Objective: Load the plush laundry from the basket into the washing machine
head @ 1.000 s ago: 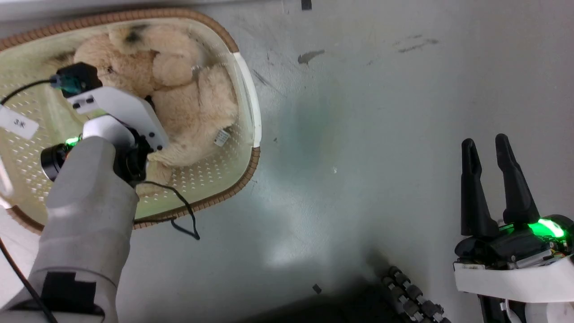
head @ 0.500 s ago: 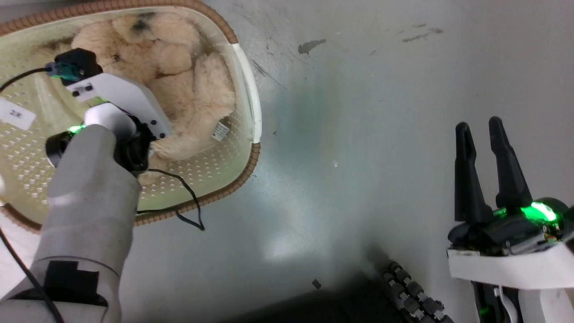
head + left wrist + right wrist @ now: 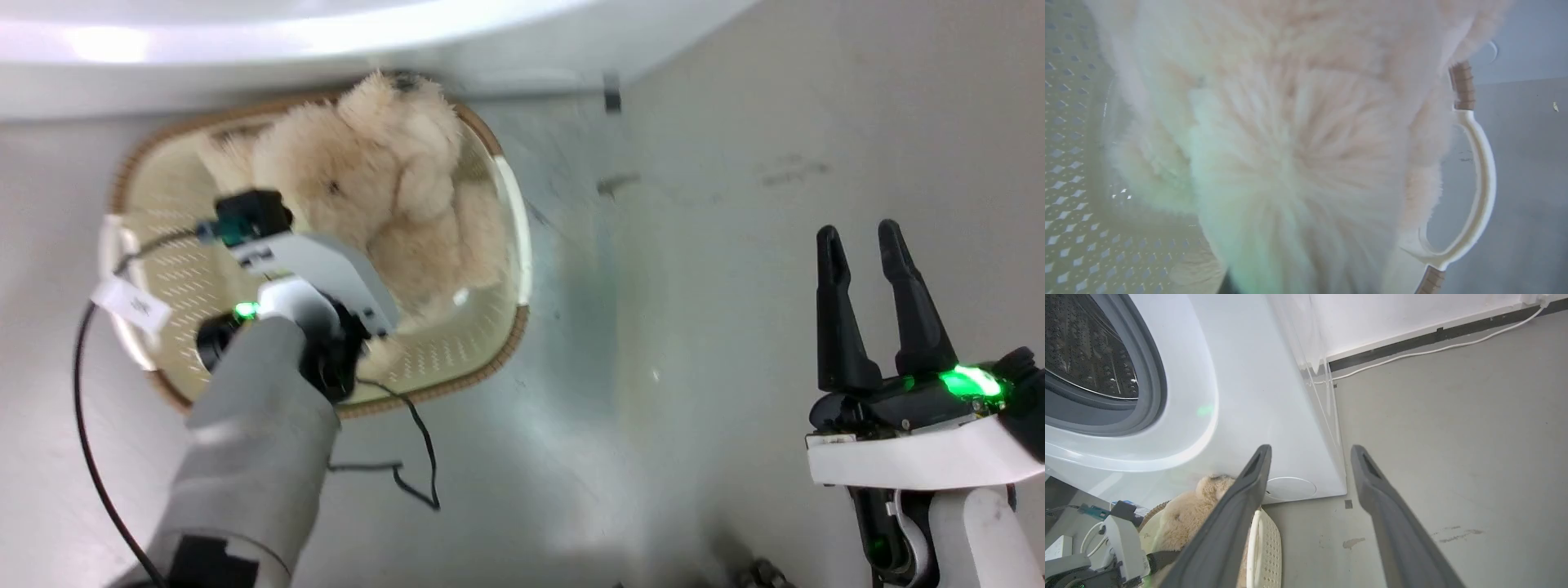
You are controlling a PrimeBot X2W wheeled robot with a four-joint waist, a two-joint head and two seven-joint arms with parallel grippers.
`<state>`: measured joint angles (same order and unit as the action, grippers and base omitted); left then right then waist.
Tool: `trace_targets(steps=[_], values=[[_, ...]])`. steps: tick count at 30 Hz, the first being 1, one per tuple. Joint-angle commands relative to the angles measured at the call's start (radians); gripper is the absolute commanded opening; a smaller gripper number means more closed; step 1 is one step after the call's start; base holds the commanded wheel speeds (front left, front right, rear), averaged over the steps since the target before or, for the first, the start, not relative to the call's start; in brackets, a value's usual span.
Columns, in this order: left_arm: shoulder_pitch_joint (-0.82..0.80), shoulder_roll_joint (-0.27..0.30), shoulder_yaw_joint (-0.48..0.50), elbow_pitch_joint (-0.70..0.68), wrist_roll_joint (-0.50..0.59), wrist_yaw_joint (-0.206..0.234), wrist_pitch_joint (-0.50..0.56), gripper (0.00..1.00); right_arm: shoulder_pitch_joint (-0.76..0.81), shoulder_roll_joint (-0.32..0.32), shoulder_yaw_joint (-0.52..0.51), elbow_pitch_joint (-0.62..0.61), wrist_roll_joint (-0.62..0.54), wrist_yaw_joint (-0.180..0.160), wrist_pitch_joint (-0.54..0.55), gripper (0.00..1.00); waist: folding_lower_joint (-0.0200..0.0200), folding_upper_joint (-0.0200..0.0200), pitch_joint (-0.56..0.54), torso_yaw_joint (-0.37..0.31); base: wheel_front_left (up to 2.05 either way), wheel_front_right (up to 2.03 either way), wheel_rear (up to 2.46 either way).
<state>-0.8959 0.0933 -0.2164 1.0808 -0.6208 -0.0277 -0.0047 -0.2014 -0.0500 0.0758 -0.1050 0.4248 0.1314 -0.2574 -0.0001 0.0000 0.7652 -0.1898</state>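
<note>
**Beige fluff on the left hand, washer door above**

The teddy bear (image 3: 384, 188) lies in the basket (image 3: 490, 359), long axis running from the left hand (image 3: 371, 343) toward the washing machine (image 3: 1241, 375). That hand's fingers are buried in fur at the bear's near end, clamped on it. The right hand (image 3: 859, 233) hangs well apart over the floor (image 3: 694, 286), fully open and holding nothing. The drum opening (image 3: 1090, 363) sits higher, so I'd guess it goes up past the rim first.

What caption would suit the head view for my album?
Left gripper grips the plush bear in the basket; right gripper open.
</note>
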Motion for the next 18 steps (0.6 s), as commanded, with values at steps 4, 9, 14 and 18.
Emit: trace_targets(steps=[4, 9, 14, 18], values=[[0.061, -0.018, -0.020, -0.004, -0.005, -0.034, -0.059, 0.00, -0.006, 0.000, -0.012, 0.035, -0.020, -0.001, -0.004, 1.00, 0.0001, 0.0000, -0.144, 0.070, 0.00, 0.00, 0.00], [0.142, -0.031, -0.031, -0.022, -0.023, -0.060, -0.130, 0.00, 0.022, 0.000, -0.020, 0.075, -0.033, -0.001, -0.004, 1.00, 0.0001, 0.0000, -0.251, 0.101, 0.00, 0.00, 0.00], [0.219, -0.037, -0.059, -0.067, -0.022, -0.073, -0.197, 0.00, 0.068, 0.000, -0.033, 0.108, -0.041, -0.001, -0.004, 1.00, 0.0001, 0.0000, -0.358, 0.132, 0.00, 0.00, 0.00], [0.277, -0.040, -0.078, -0.134, -0.010, -0.070, -0.235, 0.00, 0.108, 0.000, -0.041, 0.126, -0.047, -0.001, -0.004, 1.00, 0.0001, 0.0000, -0.431, 0.151, 0.00, 0.00, 0.00]])
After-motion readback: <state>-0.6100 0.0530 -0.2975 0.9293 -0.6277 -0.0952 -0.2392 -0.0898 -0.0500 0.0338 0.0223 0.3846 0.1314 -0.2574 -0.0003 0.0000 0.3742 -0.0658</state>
